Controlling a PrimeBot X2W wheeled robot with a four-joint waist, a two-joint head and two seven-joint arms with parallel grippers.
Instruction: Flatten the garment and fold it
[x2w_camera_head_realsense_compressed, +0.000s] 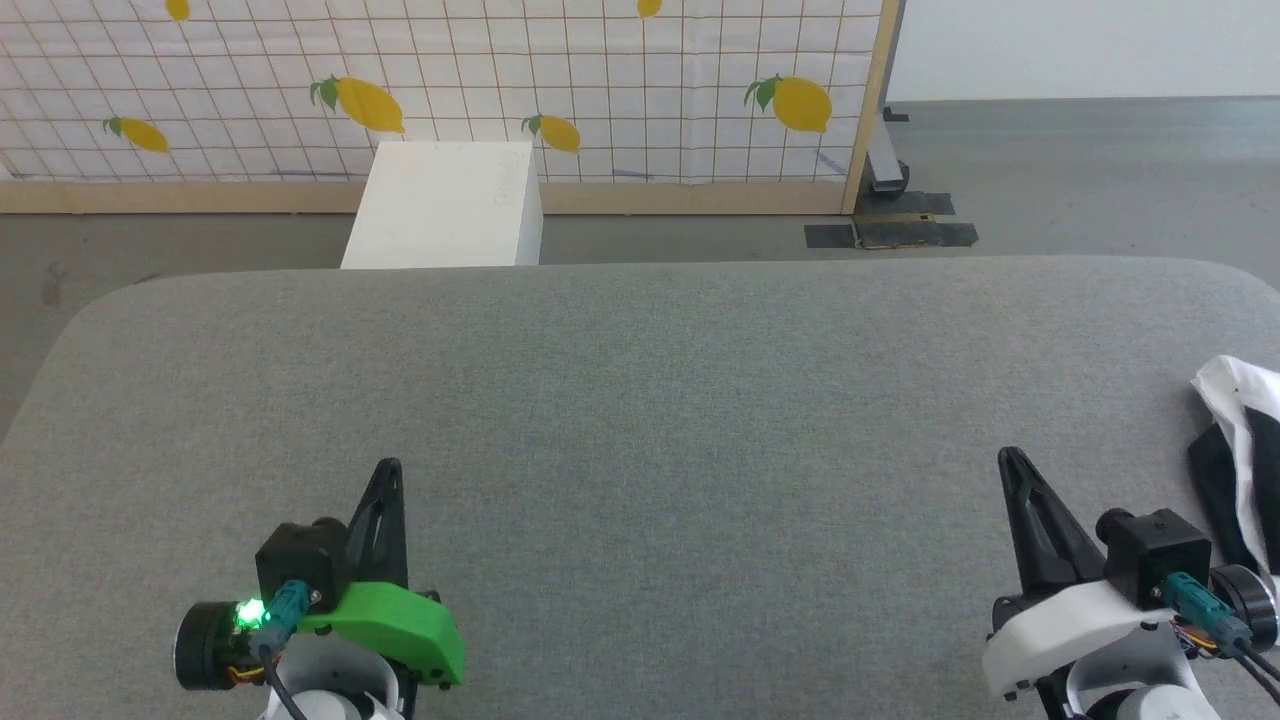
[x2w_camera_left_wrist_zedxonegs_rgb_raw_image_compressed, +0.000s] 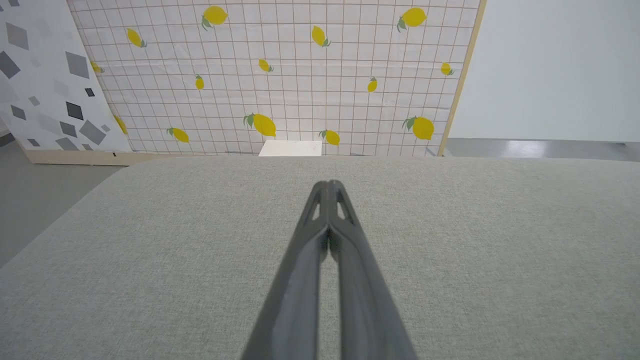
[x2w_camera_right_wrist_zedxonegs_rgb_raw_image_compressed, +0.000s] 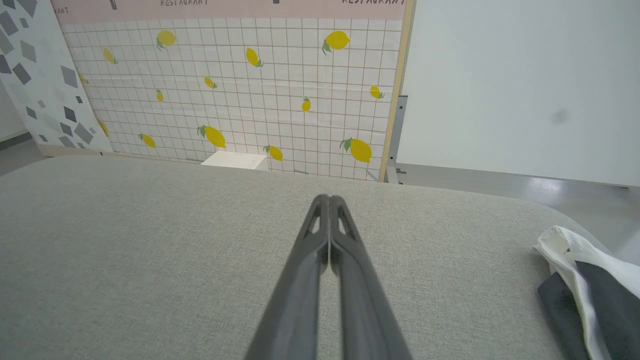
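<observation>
Left gripper (x2w_camera_head_realsense_compressed: 389, 468) near left, fingers pressed together, holding nothing, over bare grey table (x2w_camera_head_realsense_compressed: 640, 400). The left wrist view confirms the tips are touching (x2w_camera_left_wrist_zedxonegs_rgb_raw_image_compressed: 328, 186). Right gripper (x2w_camera_head_realsense_compressed: 1008, 459) near right, also pressed together and holding nothing; same in the right wrist view (x2w_camera_right_wrist_zedxonegs_rgb_raw_image_compressed: 328, 199). The garment (x2w_camera_head_realsense_compressed: 1238, 415) is bunched at the table's right edge, just right of the right gripper and apart from it, white cloth over black; only part is in frame. It also shows at the lower right of the right wrist view (x2w_camera_right_wrist_zedxonegs_rgb_raw_image_compressed: 575, 252). Beyond the table's far edge, a white box (x2w_camera_head_realsense_compressed: 445, 205) on the floor (x2w_camera_head_realsense_compressed: 1080, 170). Behind it, a lemon-print grid screen (x2w_camera_head_realsense_compressed: 560, 70) with a wooden frame. Black tape patches (x2w_camera_head_realsense_compressed: 890, 235) at its right foot.
</observation>
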